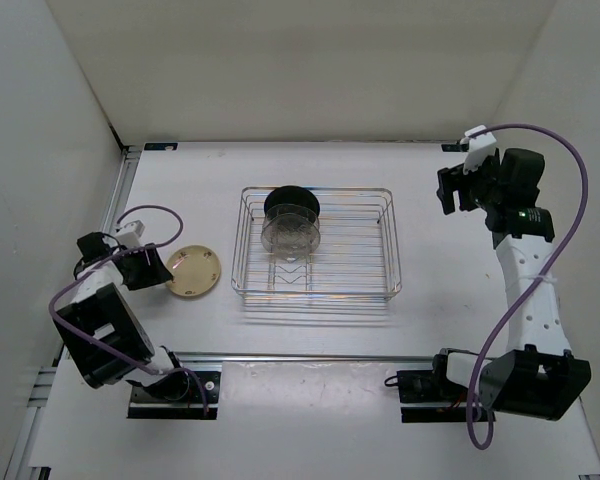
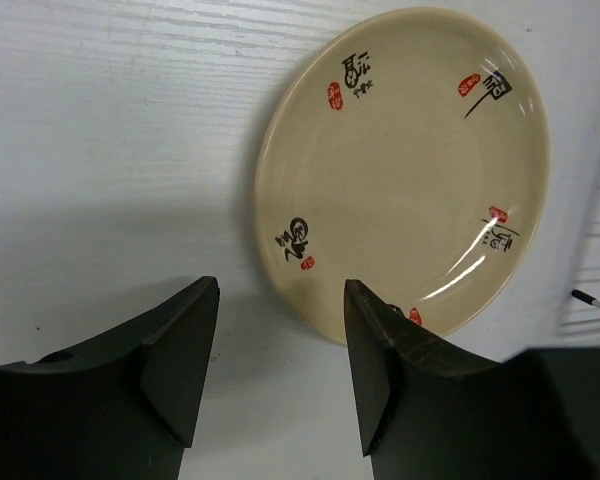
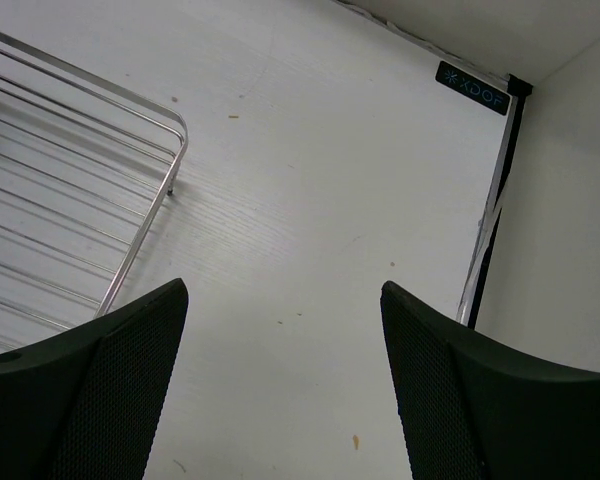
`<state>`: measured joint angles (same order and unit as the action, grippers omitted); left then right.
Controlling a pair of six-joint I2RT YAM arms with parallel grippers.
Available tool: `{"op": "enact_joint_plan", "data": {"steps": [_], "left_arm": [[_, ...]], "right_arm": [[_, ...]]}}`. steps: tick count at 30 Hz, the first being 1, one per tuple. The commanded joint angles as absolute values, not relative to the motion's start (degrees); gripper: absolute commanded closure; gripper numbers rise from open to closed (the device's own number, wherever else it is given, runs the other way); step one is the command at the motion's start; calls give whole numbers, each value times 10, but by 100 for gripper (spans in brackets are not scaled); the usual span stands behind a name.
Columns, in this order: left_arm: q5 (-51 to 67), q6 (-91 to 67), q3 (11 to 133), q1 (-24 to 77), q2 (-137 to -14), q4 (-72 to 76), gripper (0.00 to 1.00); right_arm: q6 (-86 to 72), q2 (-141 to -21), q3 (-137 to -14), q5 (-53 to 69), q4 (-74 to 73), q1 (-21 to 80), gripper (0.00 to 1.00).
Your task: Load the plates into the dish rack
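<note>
From above, the dish rack (image 1: 392,240) holds the black plate (image 1: 290,197) and, it seems, two clear plates (image 1: 291,232) upright. The cream plate (image 1: 194,271) lies flat on the counter (image 1: 460,300) to its left.

Left wrist: the left pincer (image 2: 280,300) is partly spread, one finger at that plate's rim.

Right wrist: the right pincer (image 3: 285,295) is wide, beside the rack.

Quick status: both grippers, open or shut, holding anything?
Left gripper: open, nothing held, jaws at the tan plate edge.
Right gripper: open, holding nothing.

White table (image 1: 460,260), plain white walls (image 1: 300,60) on three sides, soft even light
</note>
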<state>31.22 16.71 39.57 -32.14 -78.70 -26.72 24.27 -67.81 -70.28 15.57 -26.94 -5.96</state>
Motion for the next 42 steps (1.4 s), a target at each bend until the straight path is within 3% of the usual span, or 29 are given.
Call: {"op": "enact_joint_plan", "data": {"steps": [1, 14, 42], "left_arm": [[351, 178, 425, -323, -801, -263, 37], [357, 189, 472, -311, -861, -286, 44], [368, 235, 534, -295, -940, -371, 49]], "right_arm": [[222, -657, -691, 195, -253, -68, 19], [217, -652, -675, 214, -253, -78, 19], [212, -642, -680, 235, -264, -94, 19]]}}
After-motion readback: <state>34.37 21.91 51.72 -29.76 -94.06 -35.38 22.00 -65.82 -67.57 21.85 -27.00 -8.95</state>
